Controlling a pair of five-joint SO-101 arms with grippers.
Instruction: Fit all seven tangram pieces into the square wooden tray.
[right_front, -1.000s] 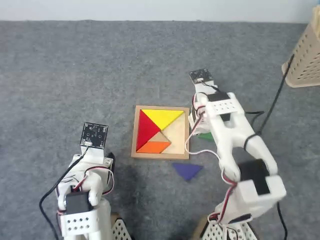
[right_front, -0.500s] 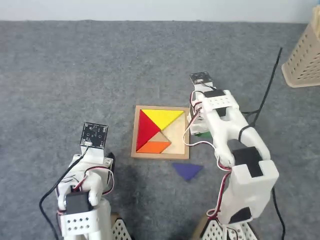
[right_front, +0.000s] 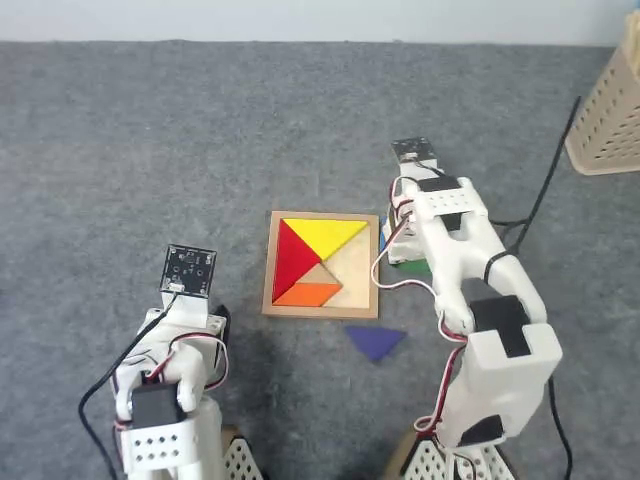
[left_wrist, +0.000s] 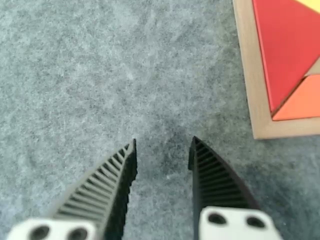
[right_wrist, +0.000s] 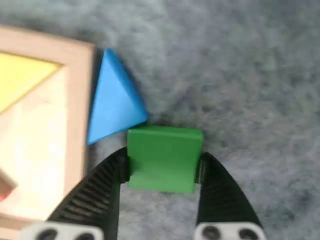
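The square wooden tray holds a red triangle, a yellow triangle, an orange piece and a small tan triangle. Just right of the tray lies a green square, and my right gripper is shut on it, fingers pressed to two opposite sides. A blue triangle lies between the square and the tray rim. A purple triangle rests on the carpet below the tray. My left gripper stands open over bare carpet near a tray corner.
Grey carpet covers the whole table. A beige perforated basket stands at the far right edge. The left arm sits folded at the lower left. Black cables trail right of the right arm.
The right arm has swung slightly to the right and settled over the green square, which has hardly shifted. The left arm has not moved.
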